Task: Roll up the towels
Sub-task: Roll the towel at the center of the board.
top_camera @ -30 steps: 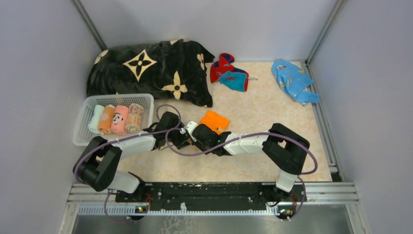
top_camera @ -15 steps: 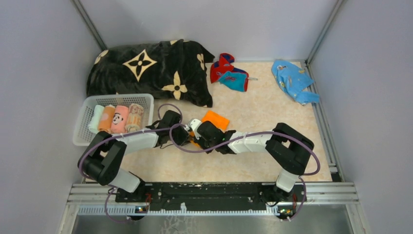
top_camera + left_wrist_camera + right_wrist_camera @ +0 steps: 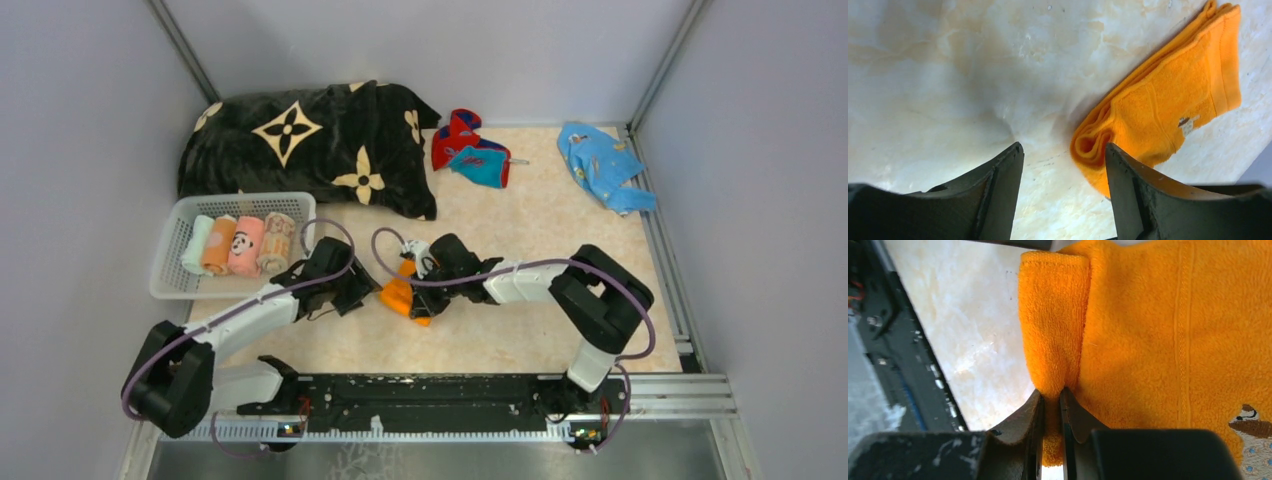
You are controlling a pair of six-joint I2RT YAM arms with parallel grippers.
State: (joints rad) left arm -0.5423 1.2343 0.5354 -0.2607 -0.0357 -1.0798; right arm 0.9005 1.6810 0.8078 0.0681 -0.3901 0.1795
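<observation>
An orange towel [image 3: 400, 297] lies partly folded in the middle of the table, with one end curled over. My right gripper [image 3: 418, 283] is shut on a folded edge of the orange towel [image 3: 1148, 340], and the cloth is pinched between the fingertips of this right gripper [image 3: 1052, 395]. Just left of the towel, my left gripper [image 3: 366, 294] stands open. In the left wrist view this left gripper [image 3: 1063, 150] has bare table between its fingers, and the orange towel's [image 3: 1168, 100] curled end lies by the right finger. A red-and-teal towel [image 3: 470, 150] lies crumpled at the back.
A white basket [image 3: 170, 285] at the left holds several rolled towels [image 3: 240, 245]. A large black blanket [image 3: 310, 145] with beige flowers fills the back left. A light blue cloth [image 3: 605, 165] lies at the back right. Grey walls close in both sides.
The right gripper has dragged the orange towel nearer and to the left. The left arm has drawn back to the left, its gripper having opened a little wider.
</observation>
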